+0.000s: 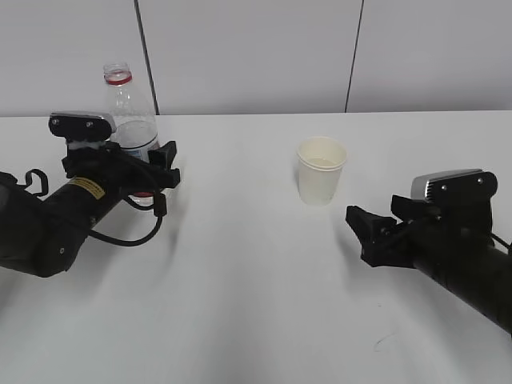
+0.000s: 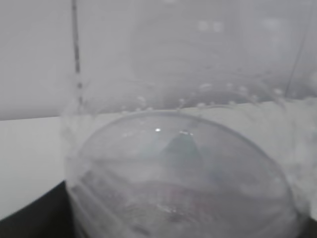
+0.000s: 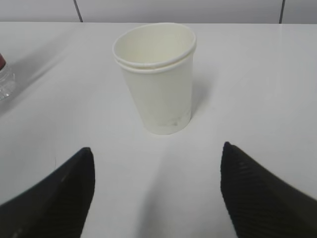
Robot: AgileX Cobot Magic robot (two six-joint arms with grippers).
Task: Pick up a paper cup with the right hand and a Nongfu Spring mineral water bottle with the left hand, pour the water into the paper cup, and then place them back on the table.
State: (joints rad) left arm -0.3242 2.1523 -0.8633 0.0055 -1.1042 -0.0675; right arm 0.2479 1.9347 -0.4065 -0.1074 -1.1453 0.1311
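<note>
The Nongfu Spring mineral water bottle point(image 1: 132, 120) stands upright at the back left of the white table point(image 1: 240, 304), uncapped, with a red neck ring. My left gripper point(image 1: 156, 172) has its jaws around the bottle's lower body. The blurred bottle point(image 2: 178, 163) fills the left wrist view, so the grip is not clear. The paper cup point(image 1: 322, 172) stands upright right of centre, and it also shows in the right wrist view point(image 3: 156, 79). My right gripper point(image 1: 358, 232) is open and empty a short way in front of the cup, with its jaws point(image 3: 156, 147) spread wide.
A pale wall with dark seams runs behind the table's far edge point(image 1: 256, 114). A small dark scuff point(image 1: 384, 342) marks the table at the front right. The bottle's edge shows at the left of the right wrist view point(image 3: 4, 79).
</note>
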